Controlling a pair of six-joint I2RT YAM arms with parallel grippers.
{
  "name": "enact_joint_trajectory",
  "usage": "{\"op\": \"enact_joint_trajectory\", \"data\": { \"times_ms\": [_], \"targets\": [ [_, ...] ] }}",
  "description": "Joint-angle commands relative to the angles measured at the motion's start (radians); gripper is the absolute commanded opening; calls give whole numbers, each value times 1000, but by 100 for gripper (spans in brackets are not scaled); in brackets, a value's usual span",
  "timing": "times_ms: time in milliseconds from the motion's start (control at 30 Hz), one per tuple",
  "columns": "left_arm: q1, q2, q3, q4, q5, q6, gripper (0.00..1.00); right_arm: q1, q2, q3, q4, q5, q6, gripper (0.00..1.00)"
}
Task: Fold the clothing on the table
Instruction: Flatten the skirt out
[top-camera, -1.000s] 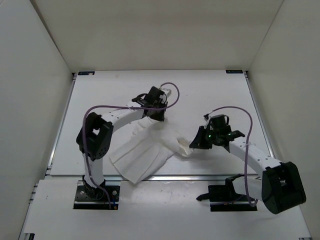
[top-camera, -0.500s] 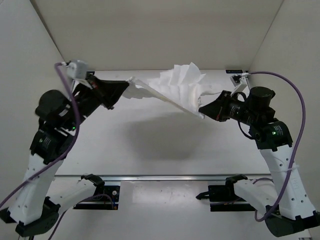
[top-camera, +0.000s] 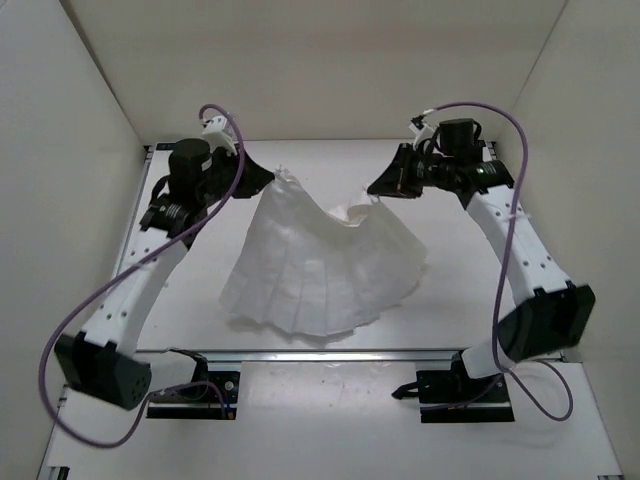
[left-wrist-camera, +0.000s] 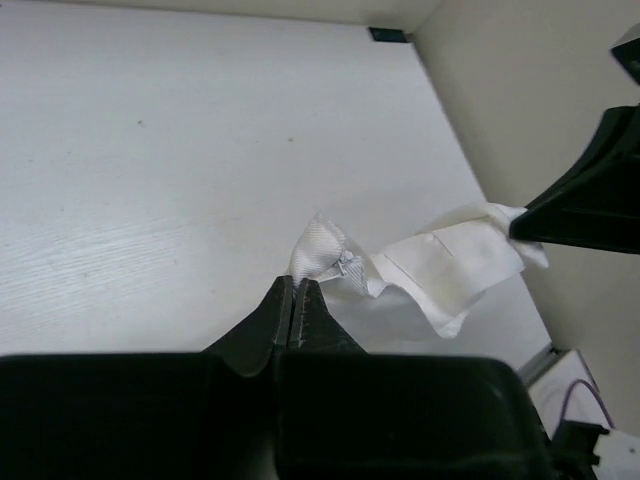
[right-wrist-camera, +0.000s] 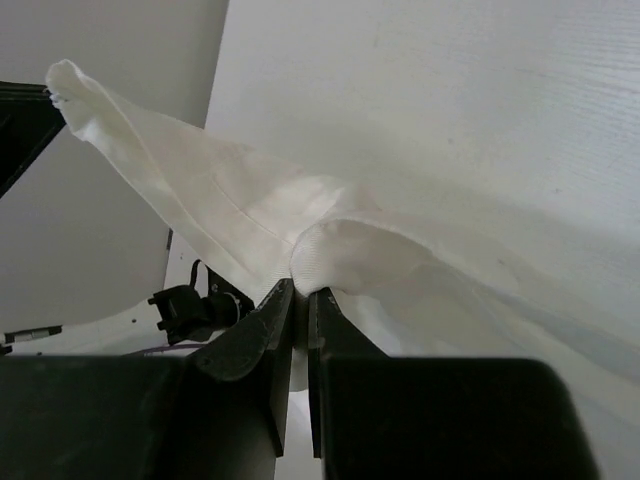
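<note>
Held the thin, floppy white fabric clothing (top-camera: 320, 270) aloft by two points of its top edge. Left the pleated lower part fanned out and resting on the flat white rectangular counter (top-camera: 460, 290), nearer the near edge and a little left of the middle. Carried the upper part off the surface over the far half, sloping up toward the far-left and far-right corners, with the stretch between the two grips sagging in a crumpled dip.

Pinched one small, bunched, stitched corner in the black left end effector (left-wrist-camera: 293, 300), fingers pressed together on it, up near the far-left corner. Pinched a rounded fold of the top edge in the black right end effector (right-wrist-camera: 300, 300), fingers pressed all but together on the cloth, up toward the far-right corner.

Judged as the spreading-out step, ahead of any fold: no layer doubled over yet, with faint parallel creases showing only in the fanned lower part. Called, by the look of it, for drawing both grips a little further apart to take out the sag. Called then for lowering them together toward the far edge, to lay the sheet flat on the counter rather than piled on itself. Needed both pinches firm, given how little fabric sat between the fingers on the left side. Needed an even descent too, or else risked a skewed, wrinkled lay wanting smoothing before the first fold.
</note>
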Motion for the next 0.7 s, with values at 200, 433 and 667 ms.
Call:
{"op": "enact_joint_trajectory", "data": {
  "times_ms": [200, 433, 667],
  "targets": [
    [74, 342, 507, -25, 61, 32, 0, -24, 423, 748, -140, 16, -115, 0],
    [58, 140, 109, 129, -17, 13, 0, -63, 262, 342, 8, 50, -119, 0],
    [3, -32, -527, 266, -71, -76, 27, -8, 72, -404, 266, 165, -49, 15]
  ]
}}
